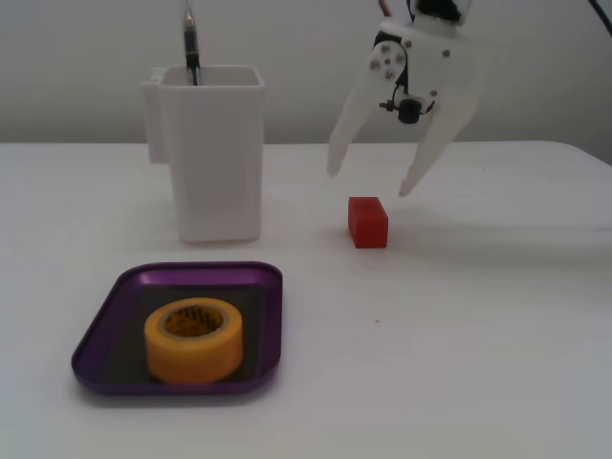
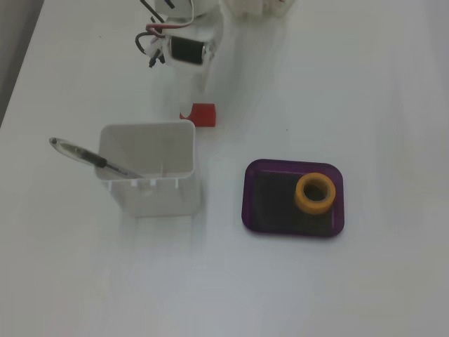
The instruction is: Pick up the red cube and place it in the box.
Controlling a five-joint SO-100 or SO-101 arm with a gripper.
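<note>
Progress on the task is judged to be at its very start: nothing has been grasped, and the red cube [image 1: 368, 222] is seen resting on the white tabletop [image 1: 478, 335], not yet lifted. Taking the cube as the landmark, the gripper [image 1: 368, 184] is held just above it with its two white fingers spread wide, one tip to each side of the cube in a fixed view [image 2: 203, 114], where the arm is seen reaching down over it and partly covering it; no contact between fingers and cube can be made out. The tall white container [image 1: 208, 153], with a pen [image 2: 95, 161] standing in it, is placed near the cube, to its left in the front fixed view. The box [image 1: 124, 287], a shallow purple tray, lies nearer the camera and to the left of the cube, well apart from it, and a yellow tape roll [image 1: 194, 339] is already seated on its dark floor. Everything remains to be done: the descent, the closing on the cube, the lift, the carry toward the box and the release, presumably beside the tape roll.
</note>
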